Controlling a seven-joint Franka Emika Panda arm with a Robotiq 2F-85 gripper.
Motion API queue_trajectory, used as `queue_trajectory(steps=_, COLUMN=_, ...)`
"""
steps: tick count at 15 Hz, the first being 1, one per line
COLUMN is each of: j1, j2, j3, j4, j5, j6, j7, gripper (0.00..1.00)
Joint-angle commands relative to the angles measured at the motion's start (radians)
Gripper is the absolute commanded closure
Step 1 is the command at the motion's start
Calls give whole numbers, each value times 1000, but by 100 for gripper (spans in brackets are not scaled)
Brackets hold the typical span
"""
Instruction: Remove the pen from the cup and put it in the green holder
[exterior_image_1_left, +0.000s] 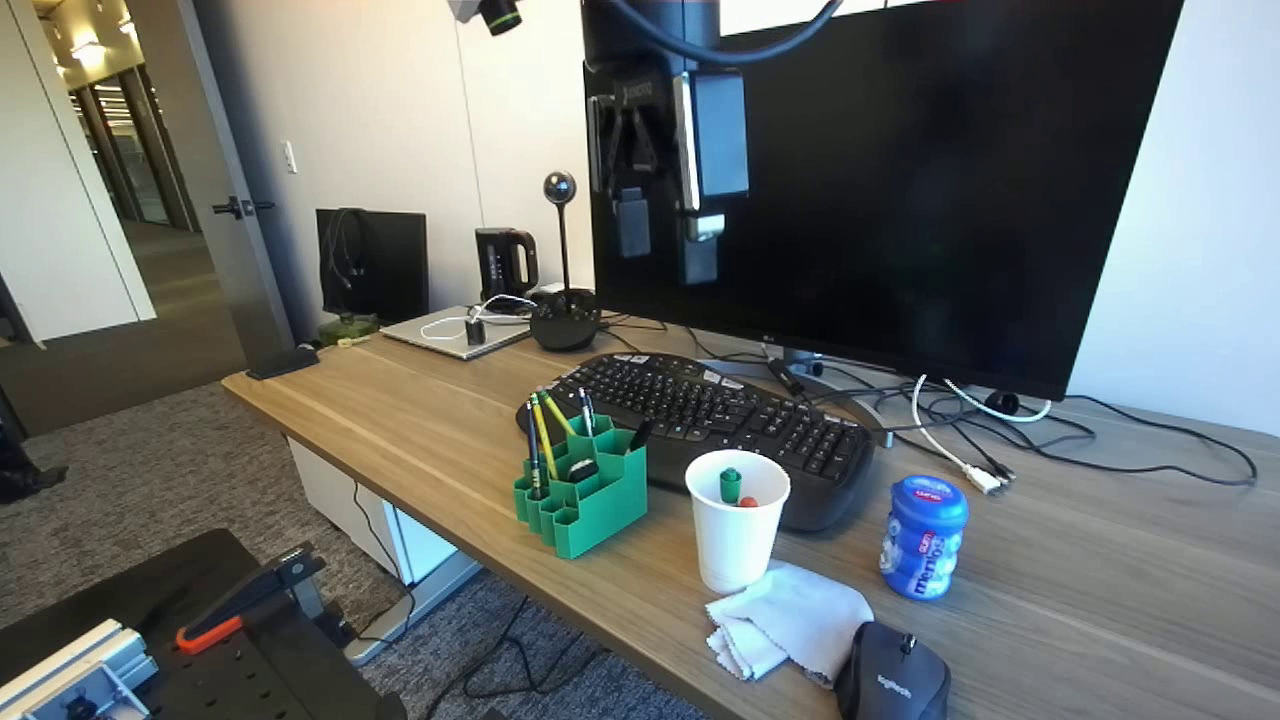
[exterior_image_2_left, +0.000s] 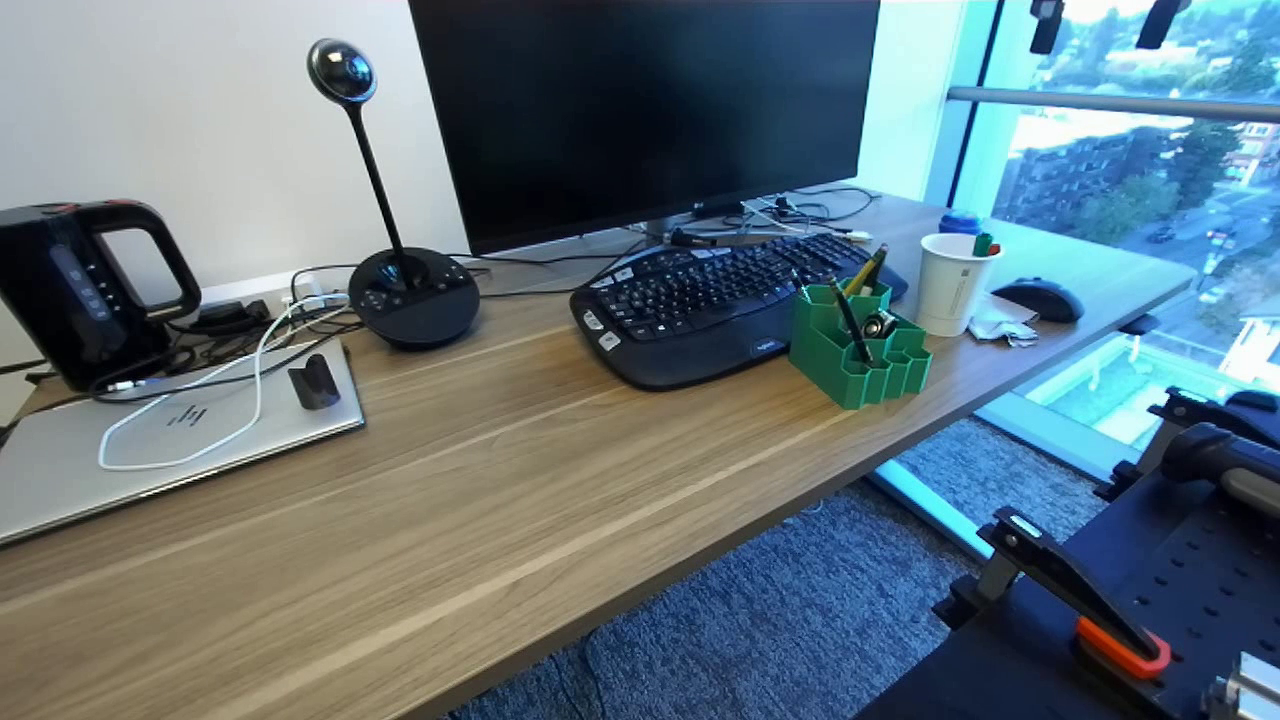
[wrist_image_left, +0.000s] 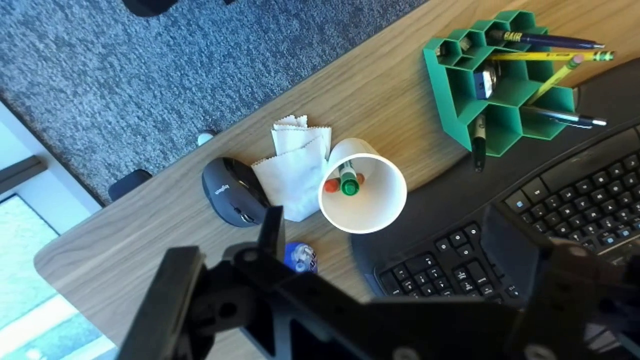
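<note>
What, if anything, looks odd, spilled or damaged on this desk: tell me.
No spill or damage shows. The green-ended pen sits in the white cup, odd since other pens are in the green holder. The rumpled cloth by the cup looks untidy.

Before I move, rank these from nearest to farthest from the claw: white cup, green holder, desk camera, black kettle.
In an exterior view, from the claw, sides as pictured:
1. White cup: below it, somewhat left.
2. Green holder: left of the cup.
3. Desk camera: much farther left.
4. Black kettle: at the left edge.
</note>
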Motion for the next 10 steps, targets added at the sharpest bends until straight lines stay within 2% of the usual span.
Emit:
queue_trajectory(steps=1, j1=-8, j2=-21, j3=-17, j4=-38, j5=-19, j6=54, j7=-57, gripper=0)
queue_trajectory(steps=3, j1=-9, j2=-28, j3=-21, j4=-38, j5=5, j6=9, j7=-79, gripper=0)
queue_trajectory(steps=4, j1=-5, j2=-1, j3=-17, j4=-21, j5=-9, j6=21, j7=-48, gripper=0)
queue_trajectory(steps=10, j1=-6, j2=-4, j3=-20, j4=-24, j5=-8, j6=21, j7=-58, gripper=0)
